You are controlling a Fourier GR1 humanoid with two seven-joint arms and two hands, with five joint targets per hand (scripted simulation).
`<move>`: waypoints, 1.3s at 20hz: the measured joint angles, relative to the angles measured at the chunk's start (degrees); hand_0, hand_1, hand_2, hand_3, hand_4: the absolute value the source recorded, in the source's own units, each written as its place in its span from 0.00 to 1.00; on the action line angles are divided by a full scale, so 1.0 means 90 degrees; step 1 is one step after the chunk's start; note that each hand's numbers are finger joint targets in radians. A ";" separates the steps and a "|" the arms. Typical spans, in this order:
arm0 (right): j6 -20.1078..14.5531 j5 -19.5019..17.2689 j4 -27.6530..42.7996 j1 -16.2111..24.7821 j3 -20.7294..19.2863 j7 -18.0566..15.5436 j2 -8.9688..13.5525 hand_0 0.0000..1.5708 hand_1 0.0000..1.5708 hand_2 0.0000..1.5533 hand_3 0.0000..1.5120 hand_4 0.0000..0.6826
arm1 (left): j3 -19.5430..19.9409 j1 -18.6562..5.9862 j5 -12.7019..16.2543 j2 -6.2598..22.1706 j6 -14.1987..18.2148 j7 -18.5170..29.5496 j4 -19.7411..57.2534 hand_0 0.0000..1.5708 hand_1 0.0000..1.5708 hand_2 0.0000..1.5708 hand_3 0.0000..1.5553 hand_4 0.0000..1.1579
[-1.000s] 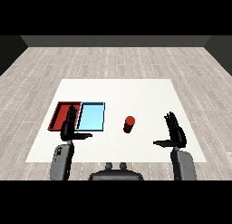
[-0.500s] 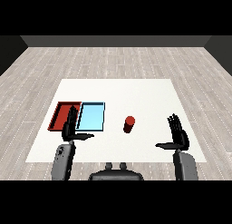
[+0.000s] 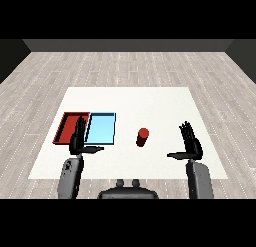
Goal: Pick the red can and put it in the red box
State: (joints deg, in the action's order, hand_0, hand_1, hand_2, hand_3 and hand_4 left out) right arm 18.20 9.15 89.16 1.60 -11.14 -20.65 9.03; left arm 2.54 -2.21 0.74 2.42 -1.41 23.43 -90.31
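A small red can [image 3: 142, 137] stands upright on the white table, just right of the trays. The red tray [image 3: 68, 127] lies at the left, with the light blue tray [image 3: 101, 128] beside it on the right. My right hand [image 3: 190, 144] is raised to the right of the can, apart from it, fingers straight and thumb pointing left. My left hand [image 3: 78, 140] is held up in front of the trays' near edge, fingers straight, holding nothing.
The white table [image 3: 150, 101] stretches back behind the trays and can. Grey plank floor [image 3: 45, 71] surrounds it on all sides.
My right hand has moved a little away from the near edge and slightly left, staying open. The left hand, can and trays have not moved.
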 measured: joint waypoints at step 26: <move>-0.0474 -0.0091 -0.1808 -0.1257 0.0639 -0.0036 -0.0733 0.00 0.00 0.00 0.00 0.00 | 0.0176 0.0119 0.0252 0.0083 -0.0119 -0.0088 -0.0193 0.00 0.00 0.00 0.00 0.00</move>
State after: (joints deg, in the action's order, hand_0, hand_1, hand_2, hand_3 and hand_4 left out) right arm 13.93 8.33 72.89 -9.71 -5.39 -20.97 2.43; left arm 4.13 -1.14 3.01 3.17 -2.49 22.63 -92.04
